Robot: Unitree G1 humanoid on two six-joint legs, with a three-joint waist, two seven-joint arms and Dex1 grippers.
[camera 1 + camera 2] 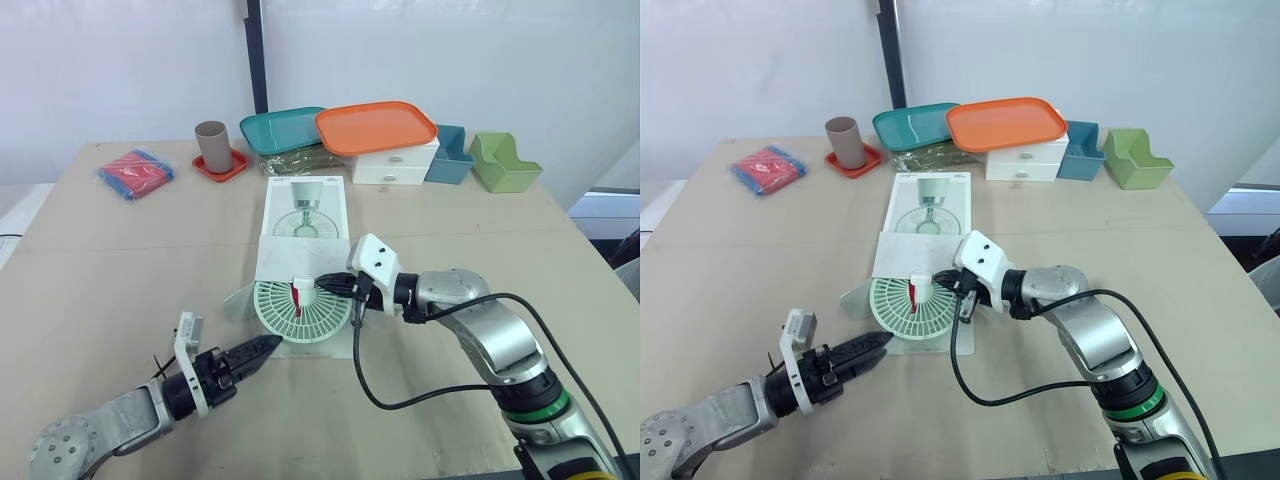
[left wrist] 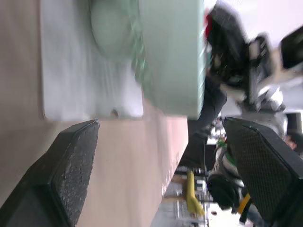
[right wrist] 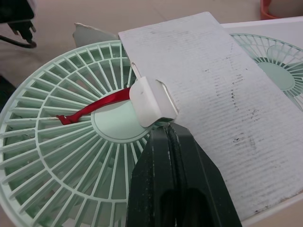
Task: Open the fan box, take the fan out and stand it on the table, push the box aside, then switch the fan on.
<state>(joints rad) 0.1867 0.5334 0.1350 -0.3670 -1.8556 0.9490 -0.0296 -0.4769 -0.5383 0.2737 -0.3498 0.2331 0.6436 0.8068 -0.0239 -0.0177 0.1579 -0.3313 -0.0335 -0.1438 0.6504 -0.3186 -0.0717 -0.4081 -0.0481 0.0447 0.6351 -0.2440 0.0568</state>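
Here, one mint fan [image 1: 300, 312], one white box [image 1: 305, 212], one brown cup [image 1: 211, 145].

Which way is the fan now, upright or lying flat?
Lying flat: the fan faces straight up, by the open box.

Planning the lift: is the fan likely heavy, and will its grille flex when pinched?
Probably light: the fan is thin openwork plastic. Its slim grille ribs may flex under a pinch. The solid hub looks stiffer.

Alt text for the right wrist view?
The right gripper, fingers shut, points at a white tab on the hub of a mint-green fan lying flat. A red ribbon crosses the grille; the white box flap overlaps its edge.
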